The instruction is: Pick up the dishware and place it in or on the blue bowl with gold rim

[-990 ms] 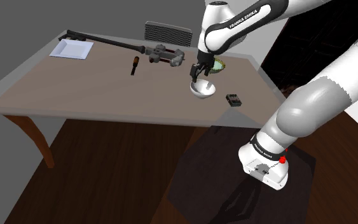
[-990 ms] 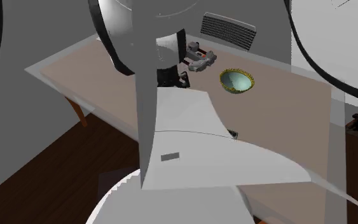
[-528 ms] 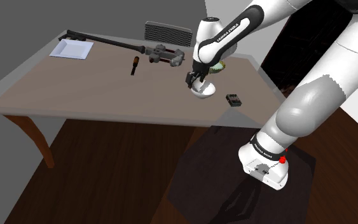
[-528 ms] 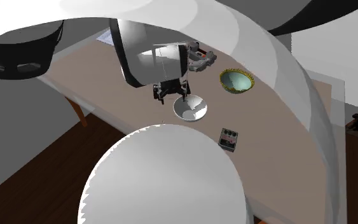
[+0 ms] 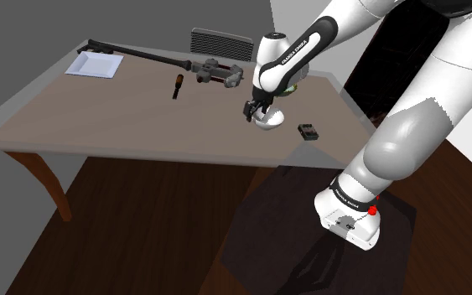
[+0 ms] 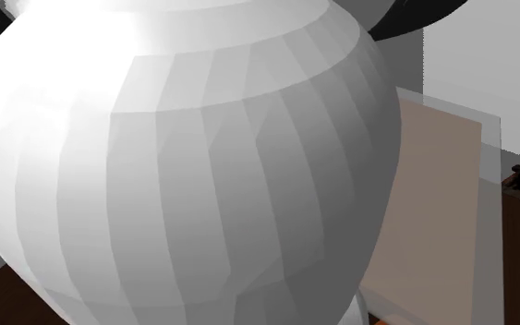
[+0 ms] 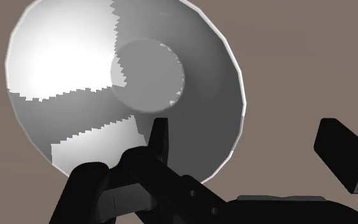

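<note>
1. The gripper stood open at the white bowl, with one finger inside the rim and one outside, not clasping it.
2. The white bowl rested upright on the table, near a small black device.
3. The gold-rimmed bowl lay just beyond, partly hidden by the arm.

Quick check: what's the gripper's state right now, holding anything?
Gripper: open, jaws apart on either side of the white bowl's rim, one inside and one outside, not clasping it.
</note>
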`<state>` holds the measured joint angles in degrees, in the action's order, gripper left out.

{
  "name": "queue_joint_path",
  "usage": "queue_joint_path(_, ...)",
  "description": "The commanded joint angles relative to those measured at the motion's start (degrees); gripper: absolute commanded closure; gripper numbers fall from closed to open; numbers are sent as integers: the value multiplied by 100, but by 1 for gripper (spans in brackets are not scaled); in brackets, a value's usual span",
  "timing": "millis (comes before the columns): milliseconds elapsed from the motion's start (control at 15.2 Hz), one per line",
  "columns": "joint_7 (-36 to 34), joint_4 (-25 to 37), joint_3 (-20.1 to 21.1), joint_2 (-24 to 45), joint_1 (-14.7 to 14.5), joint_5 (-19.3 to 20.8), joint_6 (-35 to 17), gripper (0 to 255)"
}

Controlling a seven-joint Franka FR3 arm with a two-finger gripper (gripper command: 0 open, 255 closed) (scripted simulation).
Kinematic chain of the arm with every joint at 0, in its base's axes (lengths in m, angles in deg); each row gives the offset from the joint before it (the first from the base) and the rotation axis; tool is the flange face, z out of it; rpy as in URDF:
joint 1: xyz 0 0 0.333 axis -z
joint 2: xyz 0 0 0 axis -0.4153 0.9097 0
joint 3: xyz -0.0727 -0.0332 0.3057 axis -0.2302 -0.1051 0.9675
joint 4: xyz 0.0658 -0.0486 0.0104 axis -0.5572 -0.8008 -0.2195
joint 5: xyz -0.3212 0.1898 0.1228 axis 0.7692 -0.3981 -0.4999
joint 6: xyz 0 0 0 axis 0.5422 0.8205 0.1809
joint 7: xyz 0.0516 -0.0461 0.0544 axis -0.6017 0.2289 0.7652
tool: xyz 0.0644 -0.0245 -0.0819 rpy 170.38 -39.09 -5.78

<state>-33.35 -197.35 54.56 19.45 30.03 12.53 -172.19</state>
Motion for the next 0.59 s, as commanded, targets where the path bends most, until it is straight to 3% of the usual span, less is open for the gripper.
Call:
queue_joint_path(0,-1,3,0,10,0,0,-9,0)
queue_joint_path(198,-1,3,0,10,0,0,-9,0)
queue_joint_path(264,-1,2,0,10,0,0,-9,255)
queue_joint_path(528,-1,3,0,10,0,0,-9,255)
